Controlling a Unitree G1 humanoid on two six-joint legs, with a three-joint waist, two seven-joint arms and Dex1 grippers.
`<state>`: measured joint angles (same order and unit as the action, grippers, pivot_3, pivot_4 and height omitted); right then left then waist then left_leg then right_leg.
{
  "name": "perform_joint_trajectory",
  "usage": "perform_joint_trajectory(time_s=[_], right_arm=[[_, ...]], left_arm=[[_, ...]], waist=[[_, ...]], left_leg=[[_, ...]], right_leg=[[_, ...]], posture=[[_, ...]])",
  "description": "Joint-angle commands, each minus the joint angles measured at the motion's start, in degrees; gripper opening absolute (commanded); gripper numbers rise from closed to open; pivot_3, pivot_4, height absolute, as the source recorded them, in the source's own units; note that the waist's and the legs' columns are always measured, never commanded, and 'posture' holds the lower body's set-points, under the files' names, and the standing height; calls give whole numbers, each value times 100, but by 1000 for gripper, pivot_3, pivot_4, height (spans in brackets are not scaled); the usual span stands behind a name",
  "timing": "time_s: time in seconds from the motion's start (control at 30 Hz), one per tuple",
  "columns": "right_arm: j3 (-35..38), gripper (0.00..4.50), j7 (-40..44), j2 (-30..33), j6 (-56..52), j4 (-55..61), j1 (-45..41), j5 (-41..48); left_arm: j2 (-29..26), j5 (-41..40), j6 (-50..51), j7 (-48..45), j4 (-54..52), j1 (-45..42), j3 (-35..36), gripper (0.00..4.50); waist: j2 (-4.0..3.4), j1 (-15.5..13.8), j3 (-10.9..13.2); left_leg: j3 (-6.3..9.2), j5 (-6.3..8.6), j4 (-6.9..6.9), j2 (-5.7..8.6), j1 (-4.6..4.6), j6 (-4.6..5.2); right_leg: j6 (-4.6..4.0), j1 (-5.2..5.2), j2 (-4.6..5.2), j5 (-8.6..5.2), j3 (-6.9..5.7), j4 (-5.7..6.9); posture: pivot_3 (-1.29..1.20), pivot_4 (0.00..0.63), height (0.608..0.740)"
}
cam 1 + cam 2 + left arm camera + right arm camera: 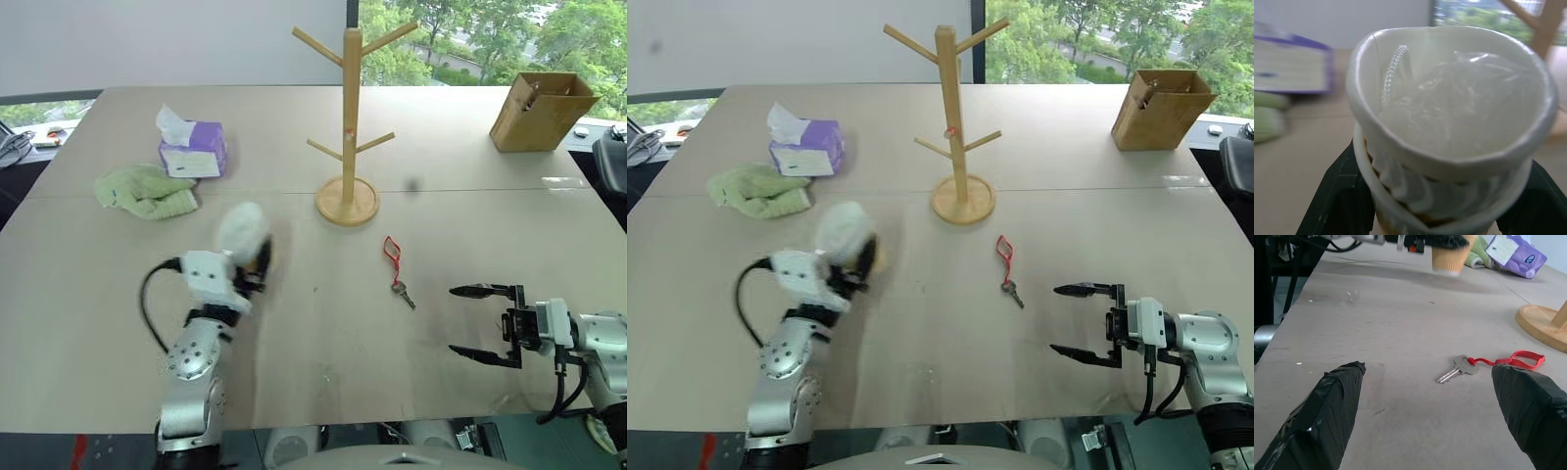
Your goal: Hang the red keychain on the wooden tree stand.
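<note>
Nearest edge of the beige table [323,372]: right gripper [482,322] hovers low over the top, pointing twd the robot's left, fingers spread wide w/ nothing between. Left gripper [253,272] is clenched on a white paper cup [1449,122] w/ crumpled clear plastic inside; its tan base [1449,259] shows above the surface in the right wrist view.

Mid-table: red keychain [397,264] lies flat on the bare top betw. the grippers, red loop twd the stand, silver key twd the robot. Not touching either gripper.

Beyond it: wooden tree stand [348,127] upright on its round base, pegs bare. A seam runs across the table just behind the base.

Far left: green cloth [147,191] beside a purple tissue box [194,149]. Far right corner: brown cardboard box [540,111]. Behind: pale wall, windows w/ green trees.
</note>
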<state>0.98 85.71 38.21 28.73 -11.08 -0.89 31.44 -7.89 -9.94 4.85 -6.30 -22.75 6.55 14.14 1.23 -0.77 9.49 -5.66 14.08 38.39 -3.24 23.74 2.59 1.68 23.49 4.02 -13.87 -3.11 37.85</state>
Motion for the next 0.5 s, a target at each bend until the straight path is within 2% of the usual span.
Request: perform_joint_trajectory(time_s=[0.03, 0.17, 0.23, 0.5], right_arm=[[153, 4479, -2, -42, 36, 61, -119, 11], [106, 4479, -100, -183, 36, 11, -300, -37], [80, 4479, -153, -261, -14, 86, -392, -39], [72, 4479, -186, -319, -120, 316, -395, -70]], left_arm=[[87, 108, 311, 1028, -205, -232, 884, 2770], [-92, 24, 610, 1783, 398, -758, 1770, 2770], [-415, 80, 670, 1976, 908, -1083, 2101, 2770], [-1466, 181, 390, 2061, 2654, -1931, 2438, 2770]], waist=[[2, -4, 1], [4, -13, -1], [7, -11, -2], [14, -9, -4]], left_leg=[[0, 0, 0, 1, 0, 0], [5, 0, 5, 4, 0, 0], [7, -1, 6, 5, 0, 0], [3, -15, 6, 5, 1, -25]], right_leg=[[0, -1, 0, 0, -1, 0], [1, -6, 0, 0, -6, 0], [1, -6, -1, 1, -9, 1], [1, -7, 2, 2, -10, 1]], posture=[[0, 150, 740], [0, 150, 740], [0, 150, 740], [0, 150, 740]])
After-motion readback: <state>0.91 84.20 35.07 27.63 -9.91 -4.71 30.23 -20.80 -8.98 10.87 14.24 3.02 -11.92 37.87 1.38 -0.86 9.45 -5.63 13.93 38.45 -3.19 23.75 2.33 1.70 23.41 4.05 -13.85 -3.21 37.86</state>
